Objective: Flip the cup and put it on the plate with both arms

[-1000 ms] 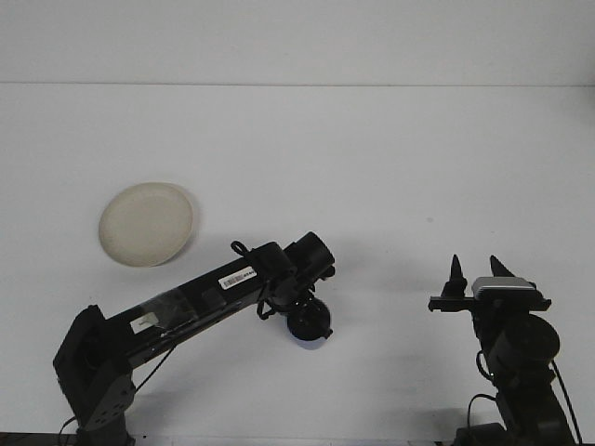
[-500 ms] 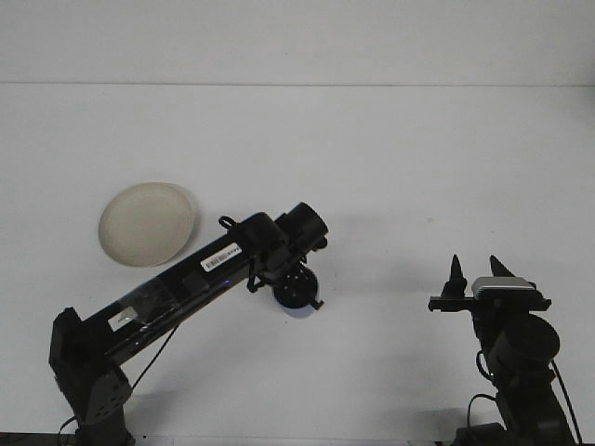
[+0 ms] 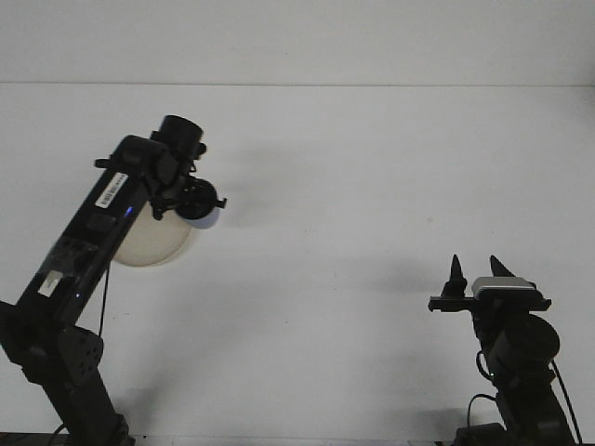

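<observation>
Front view: left tool (image 3: 197, 204) over plate (image 3: 153, 243)

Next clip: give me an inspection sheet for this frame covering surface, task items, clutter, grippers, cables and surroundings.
Surface: plain white table, no marks seen.
Job's things: round cream plate at left, largely hidden by the left arm; small bluish-white cup held at the plate's right edge.
Clutter: nothing seen.
Grippers: left gripper shut on the cup; right gripper open, parked low at right, holding nothing.
Cables: black cable beside the left arm.
Surroundings: white wall behind.
</observation>
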Motion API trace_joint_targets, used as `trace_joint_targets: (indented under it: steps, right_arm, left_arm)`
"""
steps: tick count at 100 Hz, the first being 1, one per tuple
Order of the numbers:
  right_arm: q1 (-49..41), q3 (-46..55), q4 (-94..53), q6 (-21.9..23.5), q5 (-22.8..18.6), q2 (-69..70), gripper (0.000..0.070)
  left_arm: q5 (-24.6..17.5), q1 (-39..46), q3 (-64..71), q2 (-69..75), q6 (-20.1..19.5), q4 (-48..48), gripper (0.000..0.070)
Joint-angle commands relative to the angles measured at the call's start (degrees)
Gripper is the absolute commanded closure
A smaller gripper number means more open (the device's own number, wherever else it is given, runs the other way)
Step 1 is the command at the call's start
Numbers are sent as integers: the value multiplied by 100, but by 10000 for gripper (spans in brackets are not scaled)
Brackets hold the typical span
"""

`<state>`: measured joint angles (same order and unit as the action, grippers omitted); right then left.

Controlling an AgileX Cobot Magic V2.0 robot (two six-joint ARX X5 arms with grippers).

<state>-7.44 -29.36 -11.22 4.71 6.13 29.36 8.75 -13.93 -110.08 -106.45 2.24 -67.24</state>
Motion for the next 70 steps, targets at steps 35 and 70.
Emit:
trace_joint_targets:
  steps: [35,70]
  right_arm:
    - [-9,-26,107,-46,0,20,275]
    - [-9,-26,140,-46,2,20,275]
  left_arm:
    - [15,1617,201,-111,-20,186,689]
    - [-284,1808,892,-164,-31,874,685]
